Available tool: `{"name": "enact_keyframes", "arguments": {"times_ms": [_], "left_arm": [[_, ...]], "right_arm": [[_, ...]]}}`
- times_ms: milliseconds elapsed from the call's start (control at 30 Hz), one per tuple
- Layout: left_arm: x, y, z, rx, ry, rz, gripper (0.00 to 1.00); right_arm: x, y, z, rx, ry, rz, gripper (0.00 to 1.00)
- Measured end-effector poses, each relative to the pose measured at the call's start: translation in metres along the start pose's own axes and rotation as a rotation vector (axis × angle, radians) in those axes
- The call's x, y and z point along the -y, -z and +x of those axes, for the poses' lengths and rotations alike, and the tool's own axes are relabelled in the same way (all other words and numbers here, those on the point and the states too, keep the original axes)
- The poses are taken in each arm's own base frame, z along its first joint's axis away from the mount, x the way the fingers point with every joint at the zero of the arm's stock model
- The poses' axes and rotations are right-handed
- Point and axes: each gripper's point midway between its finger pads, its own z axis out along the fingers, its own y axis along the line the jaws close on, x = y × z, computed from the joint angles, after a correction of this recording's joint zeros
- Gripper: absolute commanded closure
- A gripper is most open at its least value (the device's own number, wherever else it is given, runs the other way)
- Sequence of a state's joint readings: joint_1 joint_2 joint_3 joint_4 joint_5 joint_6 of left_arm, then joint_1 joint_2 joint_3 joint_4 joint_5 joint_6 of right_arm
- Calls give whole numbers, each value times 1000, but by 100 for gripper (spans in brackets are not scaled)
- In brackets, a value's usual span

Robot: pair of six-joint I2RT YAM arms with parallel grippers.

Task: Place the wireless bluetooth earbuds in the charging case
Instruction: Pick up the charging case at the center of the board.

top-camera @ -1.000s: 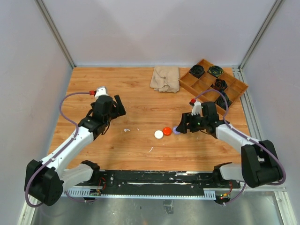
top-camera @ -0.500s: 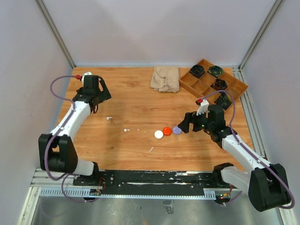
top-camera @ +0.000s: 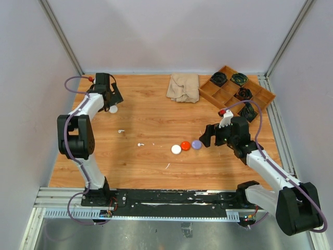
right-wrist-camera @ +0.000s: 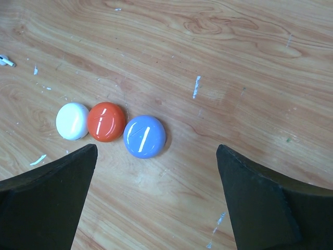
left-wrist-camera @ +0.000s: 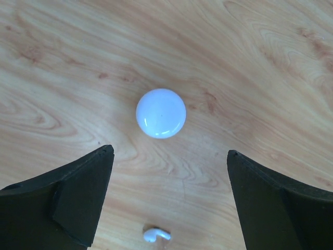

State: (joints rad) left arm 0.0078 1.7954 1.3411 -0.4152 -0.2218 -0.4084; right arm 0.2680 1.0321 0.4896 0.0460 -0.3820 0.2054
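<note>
The top view is filled by the worktop [top-camera: 156, 114]; a compartment tray [top-camera: 223, 92] is seen at upper right, with a cloth [top-camera: 183, 87] beside it. The left pincer [left-wrist-camera: 169, 153] is spread open over a white round case [left-wrist-camera: 161, 113] at upper left. The right pincer [top-camera: 204, 136] is open too, just right of a row of three cases [right-wrist-camera: 106, 121] at centre. Two white earbuds [top-camera: 120, 131] lie on the bare wood left of centre.

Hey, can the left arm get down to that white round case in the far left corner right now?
Probably yes. The left gripper hangs open over the white round case, which lies just ahead of its fingers with nothing on it or against it. The only thing nearby, a small white earbud, lies apart from it.
</note>
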Motion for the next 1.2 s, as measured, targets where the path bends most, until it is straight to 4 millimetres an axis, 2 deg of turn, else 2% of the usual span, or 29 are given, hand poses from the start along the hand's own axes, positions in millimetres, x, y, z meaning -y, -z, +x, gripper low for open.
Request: {"name": "enact_keyframes", "arguments": {"times_ms": [167, 567, 767, 1000, 1200], "left_arm": [[-1, -26, 2, -36, -6, -28, 10], [-14, -61, 14, -109, -14, -73, 29], [-12, -71, 20, -135, -28, -66, 39], [-10, -80, 23, -158, -47, -66, 42], [-9, -80, 23, -161, -62, -58, 51]], "right_arm": [[5, 0, 0, 1, 2, 29, 1], [10, 0, 1, -3, 2, 53, 2], [10, -1, 3, -9, 0, 56, 1], [10, -1, 3, -9, 1, 55, 1], [10, -1, 3, -10, 1, 55, 1]]}}
